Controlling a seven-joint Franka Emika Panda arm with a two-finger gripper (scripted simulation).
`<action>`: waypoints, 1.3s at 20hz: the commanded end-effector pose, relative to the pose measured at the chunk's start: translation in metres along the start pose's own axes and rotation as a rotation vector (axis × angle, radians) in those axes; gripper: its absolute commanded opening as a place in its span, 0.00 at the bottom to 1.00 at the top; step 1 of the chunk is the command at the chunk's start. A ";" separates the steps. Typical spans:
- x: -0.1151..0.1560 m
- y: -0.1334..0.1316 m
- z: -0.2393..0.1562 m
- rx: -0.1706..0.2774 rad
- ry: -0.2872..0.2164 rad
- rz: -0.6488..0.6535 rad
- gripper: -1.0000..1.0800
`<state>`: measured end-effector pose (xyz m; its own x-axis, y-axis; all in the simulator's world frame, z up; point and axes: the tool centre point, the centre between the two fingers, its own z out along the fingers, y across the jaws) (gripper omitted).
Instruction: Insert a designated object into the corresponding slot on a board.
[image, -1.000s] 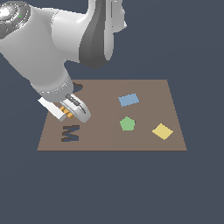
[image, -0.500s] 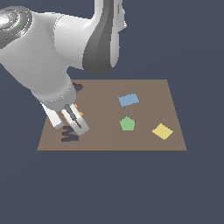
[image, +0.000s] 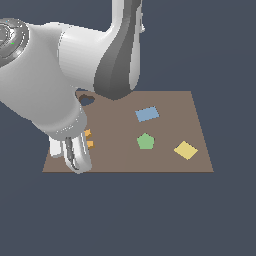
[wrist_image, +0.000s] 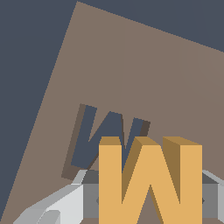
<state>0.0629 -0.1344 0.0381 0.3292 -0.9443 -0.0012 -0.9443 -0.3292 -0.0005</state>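
In the wrist view the orange M block (wrist_image: 150, 179) sits clamped between the gripper (wrist_image: 148, 201) fingers, closed on its two sides, just above and slightly offset from the dark M-shaped slot (wrist_image: 107, 135). The arm bends low over the brown board (image: 170, 160) near its corner on the exterior view's left, gripper pointing down; farther off lie a green pentagon (image: 145, 141), blue rectangle (image: 147, 114) and yellow square (image: 185, 150)

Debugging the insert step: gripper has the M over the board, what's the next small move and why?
Probably a small sideways shift to line up before lowering. In the wrist view the orange M, held in the gripper, overlaps only part of the M-shaped slot in the board.
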 end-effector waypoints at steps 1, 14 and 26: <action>0.003 -0.007 -0.001 0.000 0.000 0.065 0.00; 0.016 -0.025 -0.003 0.000 0.000 0.248 0.00; 0.017 -0.025 0.007 -0.001 -0.001 0.259 0.00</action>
<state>0.0916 -0.1420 0.0320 0.0774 -0.9970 -0.0021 -0.9970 -0.0774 0.0013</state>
